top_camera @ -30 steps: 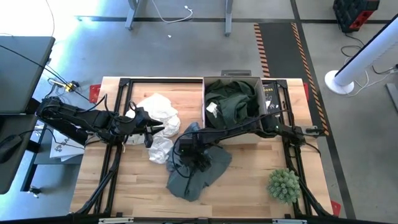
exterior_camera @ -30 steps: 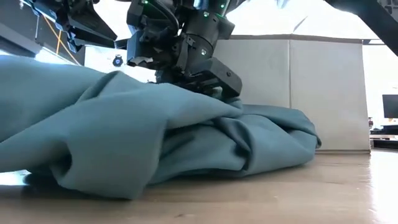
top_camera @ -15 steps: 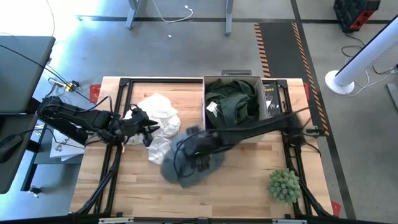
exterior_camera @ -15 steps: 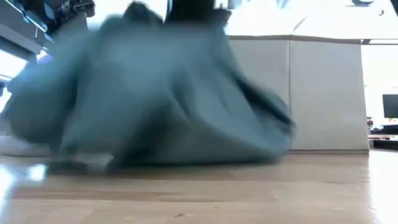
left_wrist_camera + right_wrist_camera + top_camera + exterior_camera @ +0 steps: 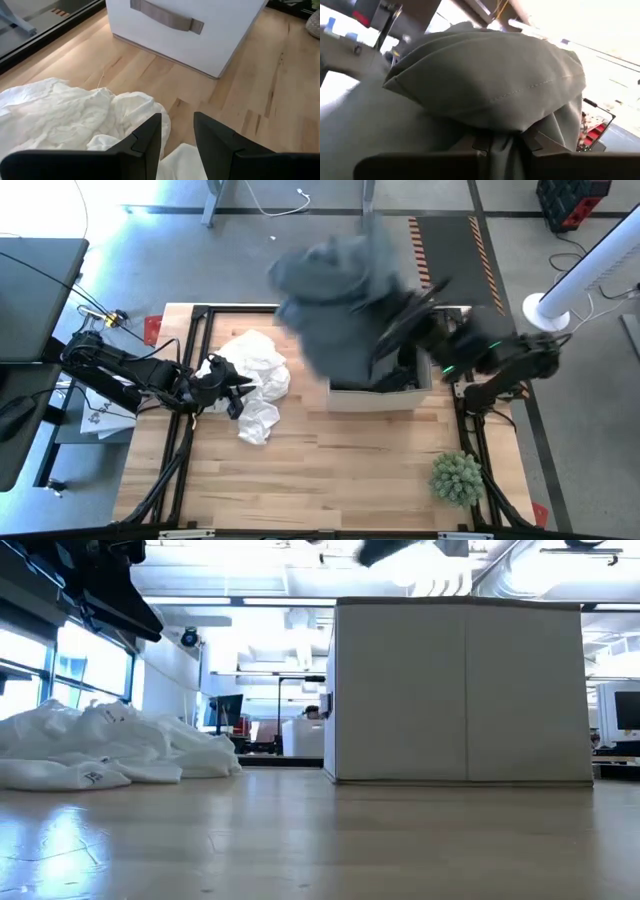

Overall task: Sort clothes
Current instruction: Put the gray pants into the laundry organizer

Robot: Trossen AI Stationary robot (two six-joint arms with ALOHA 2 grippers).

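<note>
My right gripper (image 5: pixel 505 142) is shut on the grey-green garment (image 5: pixel 335 290), held high above the cardboard box (image 5: pixel 378 392) at the table's far right. The lifted cloth hides the gripper and the box's inside in the high view. The white garment (image 5: pixel 255 375) lies crumpled on the table at the left and also shows in the low view (image 5: pixel 100 750). My left gripper (image 5: pixel 177 122) is open well above the white garment's near right part (image 5: pixel 75 120), touching nothing. The plaid and black garments are out of view. My right gripper pinches a bunched fold of the grey-green garment (image 5: pixel 507 150) between its two fingers, several layers gathered together. The cloth bulges out past the fingers (image 5: pixel 485 75) and is lifted clear of the table and of the box.
The box (image 5: pixel 460 690) stands at the far right of the table, its handle slot facing left (image 5: pixel 167 17). A green plant (image 5: pixel 457 477) stands at the near right corner. Bare wood lies in the near middle (image 5: pixel 330 470).
My right gripper has risen from the table's middle and swung toward the far right, over the box. The grey-green garment, which lay spread on the table, has gone up with it in a bunch and is now clear of the table.
</note>
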